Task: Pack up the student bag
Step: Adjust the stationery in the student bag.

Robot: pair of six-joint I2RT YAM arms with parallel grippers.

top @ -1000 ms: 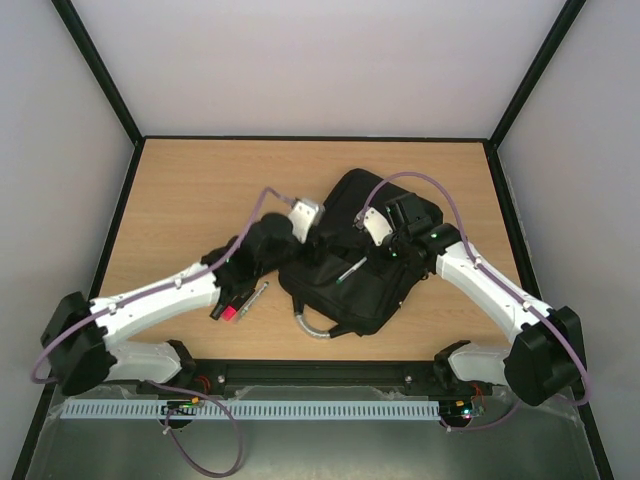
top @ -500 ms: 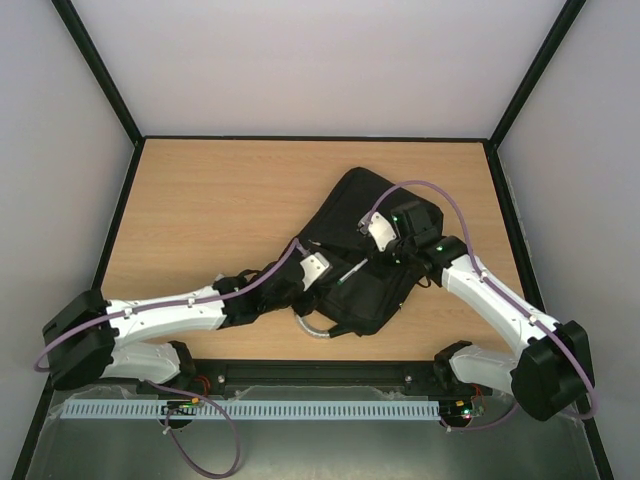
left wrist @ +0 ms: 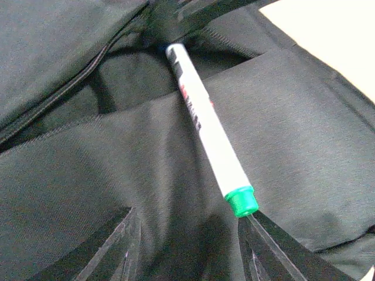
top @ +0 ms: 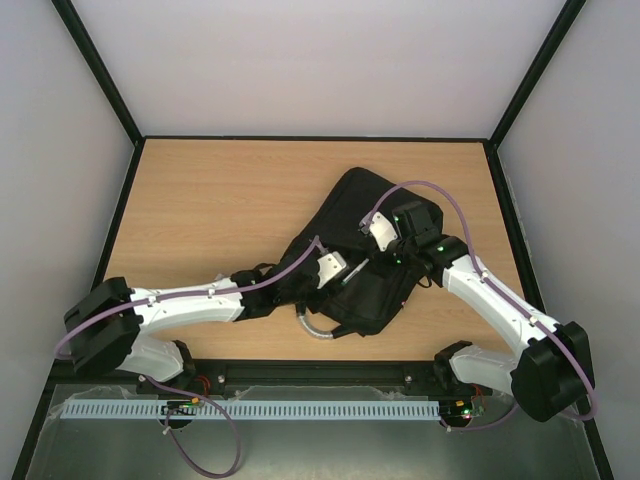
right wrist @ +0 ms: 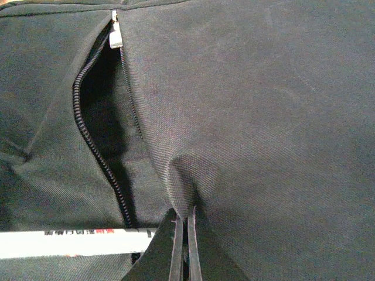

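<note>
Top external view: the student bag [top: 365, 205] lies right of the table's [top: 200, 200] centre. The right gripper [right wrist: 186, 225] pinches its fabric beside the zip [right wrist: 99, 140]; the left gripper [left wrist: 188, 218] stands open by a marker [left wrist: 205, 129] on it.

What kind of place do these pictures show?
Probably a robot test cell: a wooden table fenced by plain white walls in a black frame, a left arm and a right arm bolted at its near edge, both at a black student bag.
</note>
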